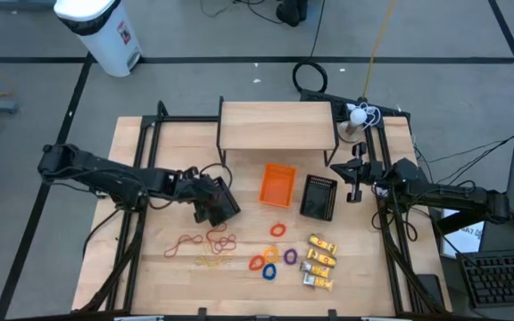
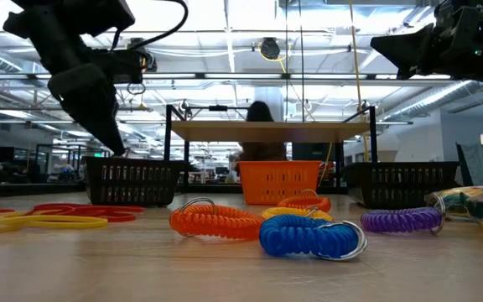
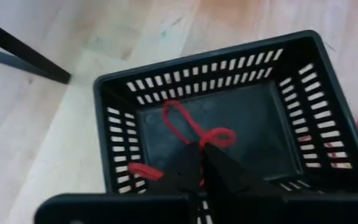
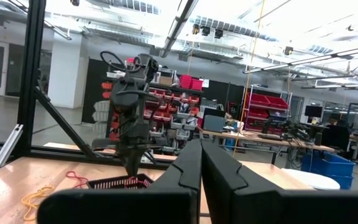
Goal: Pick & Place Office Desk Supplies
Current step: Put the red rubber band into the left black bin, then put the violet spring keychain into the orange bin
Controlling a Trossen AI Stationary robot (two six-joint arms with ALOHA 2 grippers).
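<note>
My left gripper (image 1: 214,203) is shut and points down into the left black mesh bin (image 3: 229,68). A red rubber band (image 3: 188,121) runs from its tips (image 3: 202,149) into the bin. Loose red bands (image 1: 202,241) and yellow bands (image 1: 212,261) lie on the table near the bin. Coiled rings (image 1: 270,259) in orange, blue and purple and several yellow packets (image 1: 319,263) lie farther right. My right gripper (image 1: 356,183) is shut and hovers by the table's right side, touching nothing. My left gripper pinches the red rubber band by one looped end (image 3: 219,134) at its fingertips, coming from above and pointing down. The band droops, twisted into a figure of eight, inside the black mesh bin. Whether its far loop (image 3: 173,109) rests on the bin floor cannot be told.
An orange plastic bin (image 1: 277,185) and a second black mesh bin (image 1: 319,196) stand mid-table, in front of a raised wooden shelf (image 1: 277,125). Black frame posts (image 1: 141,178) run along both table sides. Bare wood lies between the bins and the loose items.
</note>
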